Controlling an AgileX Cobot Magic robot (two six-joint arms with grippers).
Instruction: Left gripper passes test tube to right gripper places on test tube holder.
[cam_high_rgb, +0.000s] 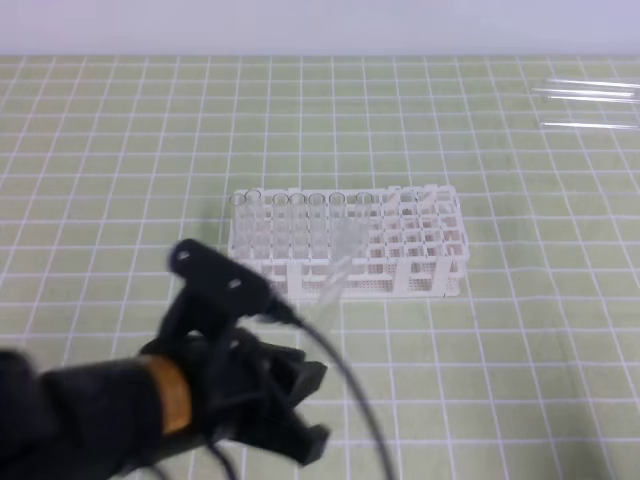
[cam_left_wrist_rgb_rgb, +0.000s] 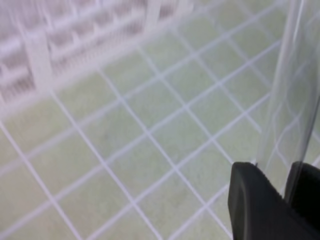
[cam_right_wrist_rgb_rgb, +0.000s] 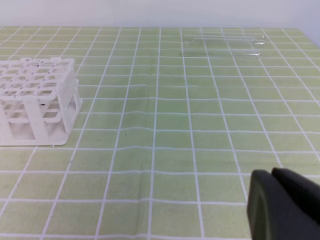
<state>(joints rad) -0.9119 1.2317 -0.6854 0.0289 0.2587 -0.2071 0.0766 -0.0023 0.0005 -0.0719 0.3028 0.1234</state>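
A clear glass test tube (cam_high_rgb: 337, 262) tilts upward in the left gripper (cam_high_rgb: 300, 400), before the white test tube holder (cam_high_rgb: 420, 235).

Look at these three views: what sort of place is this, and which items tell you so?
Probably a laboratory-style robot test bench: a white plastic grid rack already holding clear tubes, a clear glass test tube pinched in the black left gripper, and spare glass tubes lying on the green squared mat.
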